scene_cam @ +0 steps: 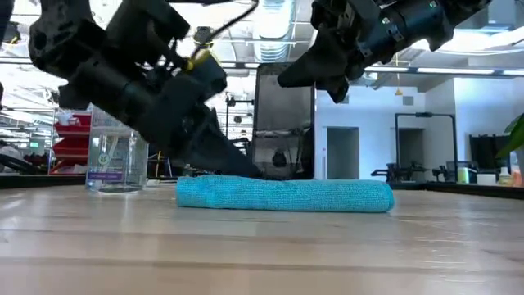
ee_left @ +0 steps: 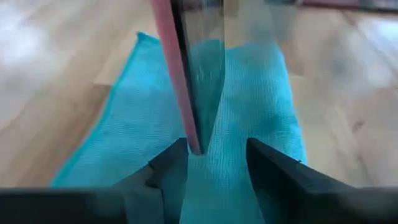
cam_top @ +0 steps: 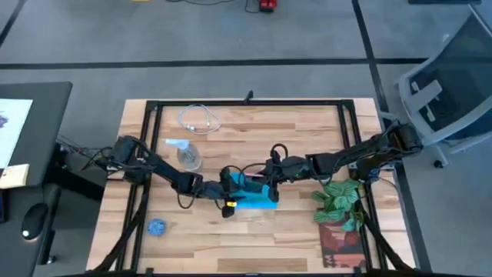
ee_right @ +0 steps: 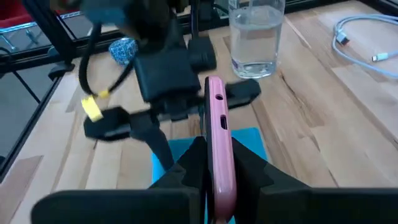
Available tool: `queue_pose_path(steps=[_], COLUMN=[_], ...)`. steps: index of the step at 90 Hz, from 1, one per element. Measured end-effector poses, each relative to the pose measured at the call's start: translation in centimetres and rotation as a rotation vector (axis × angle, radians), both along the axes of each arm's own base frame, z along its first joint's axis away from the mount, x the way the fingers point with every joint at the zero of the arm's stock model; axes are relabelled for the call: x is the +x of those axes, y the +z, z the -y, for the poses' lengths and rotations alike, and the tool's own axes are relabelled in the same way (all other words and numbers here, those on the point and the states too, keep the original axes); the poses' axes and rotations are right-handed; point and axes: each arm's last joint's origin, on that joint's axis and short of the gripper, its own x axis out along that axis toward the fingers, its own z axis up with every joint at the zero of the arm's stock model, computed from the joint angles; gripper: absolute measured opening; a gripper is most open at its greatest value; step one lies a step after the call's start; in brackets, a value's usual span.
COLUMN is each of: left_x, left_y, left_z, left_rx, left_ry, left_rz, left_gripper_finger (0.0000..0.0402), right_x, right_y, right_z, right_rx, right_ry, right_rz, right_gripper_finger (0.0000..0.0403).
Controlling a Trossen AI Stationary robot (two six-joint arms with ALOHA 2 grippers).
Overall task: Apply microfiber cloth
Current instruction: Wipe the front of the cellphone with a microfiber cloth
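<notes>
Blue microfiber cloth (cam_top: 254, 201) lies mid-bench (cam_top: 292, 131). Right pincer (ee_right: 214, 168) is clenched on a pink-edged phone (ee_right: 217, 124), standing edgewise above it; left pincer (ee_left: 208, 158) rests released beside the phone's edge. Best to lower the phone squarely onto the cloth.

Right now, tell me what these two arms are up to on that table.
The right gripper holds a pink-cased phone on edge above the microfiber cloth, which lies on the wooden table near its middle. The left gripper is down at the cloth's edge, fingers open either side of the phone's rim. A spray bottle, a white cable and a small blue ball lie off to the left arm's side.
</notes>
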Motion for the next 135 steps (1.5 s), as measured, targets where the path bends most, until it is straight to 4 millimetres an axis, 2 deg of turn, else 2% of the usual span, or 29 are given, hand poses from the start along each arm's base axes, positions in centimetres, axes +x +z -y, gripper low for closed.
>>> queue_pose_path(steps=[14,40,50,78,99,110,120,135], left_x=[0.8,0.7,0.6,0.3,0.3,0.3,0.4,0.4], left_y=[-0.5,-0.3,-0.3,-0.4,-0.3,-0.3,-0.2,-0.2], left_z=[0.2,0.3,0.6,1.4,1.5,1.5,1.6,1.6], left_rx=[0.006,0.007,0.001,-0.025,-0.027,-0.031,-0.037,-0.051], left_ry=[0.004,0.006,-0.003,0.015,0.007,0.005,0.005,0.01], left_rz=[-0.014,-0.027,-0.029,-0.04,-0.025,-0.023,-0.017,-0.013], left_gripper_finger=[0.0115,0.0028,0.0009,0.0005,0.0055,0.0078,0.0081,0.0078], right_x=[0.0,-0.1,-0.1,-0.2,-0.2,-0.2,-0.2,-0.2], right_y=[0.0,-0.1,-0.2,-0.4,-0.4,-0.4,-0.4,-0.5], right_z=[0.0,-0.1,-0.1,-0.1,-0.1,-0.1,-0.1,-0.1], right_rx=[0.001,0.004,0.005,0.009,0.018,0.017,0.016,0.016], right_ry=[0.001,0.017,0.03,0.029,0.024,0.027,0.026,0.029], right_rz=[-0.005,-0.017,-0.022,-0.052,-0.05,-0.05,-0.053,-0.06], right_gripper_finger=[0.0027,0.0027,0.0027,0.0043,0.0023,0.003,0.004,0.0034])
